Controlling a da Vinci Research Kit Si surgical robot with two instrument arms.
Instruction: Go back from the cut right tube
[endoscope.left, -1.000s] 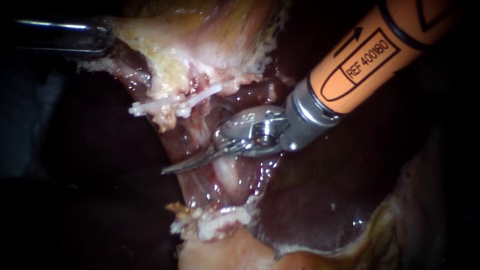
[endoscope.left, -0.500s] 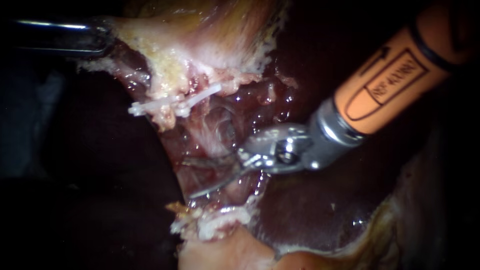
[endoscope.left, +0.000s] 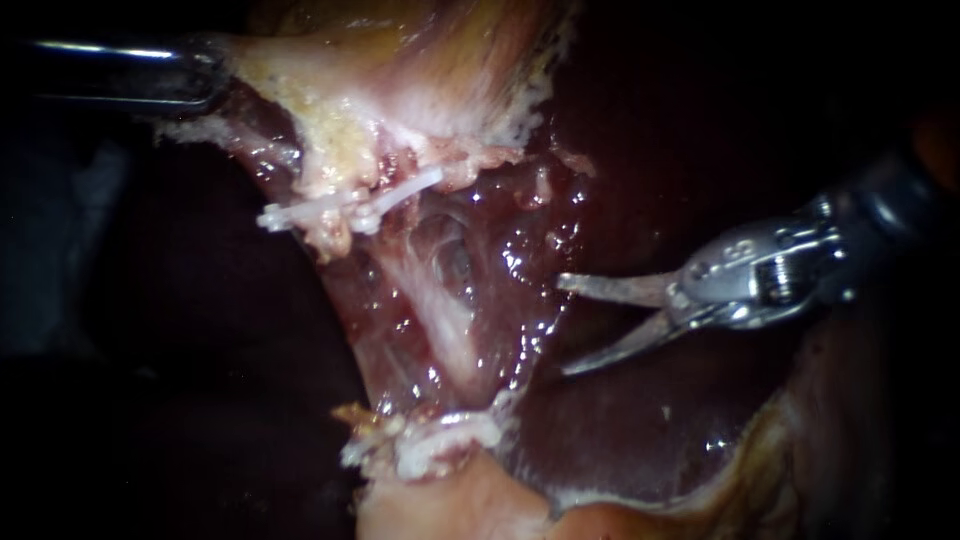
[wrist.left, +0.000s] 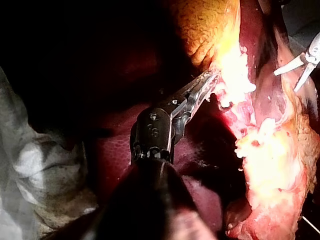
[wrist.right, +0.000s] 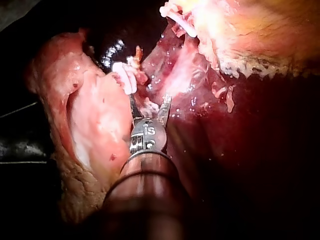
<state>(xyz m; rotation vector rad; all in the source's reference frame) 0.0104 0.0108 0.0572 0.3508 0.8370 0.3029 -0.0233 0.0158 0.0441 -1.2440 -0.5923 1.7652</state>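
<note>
Over the dark liver (endoscope.left: 620, 430), the right instrument (endoscope.left: 563, 328) has its 2 blades open and holds nothing. It is near the wet pale tube (endoscope.left: 440, 310) but not touching it. White clips (endoscope.left: 340, 208) sit at the tube's 2 ends. The left instrument (wrist.left: 210, 77) pinches pale tissue (wrist.left: 240, 80).

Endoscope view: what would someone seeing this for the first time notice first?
The right instrument stands out first. Its shiny jaws are open and clear of the tissue, over the dark liver at the view's right. Next comes the white clip, lying across the pale tissue at upper centre, which the left instrument grips from the upper left.
</note>
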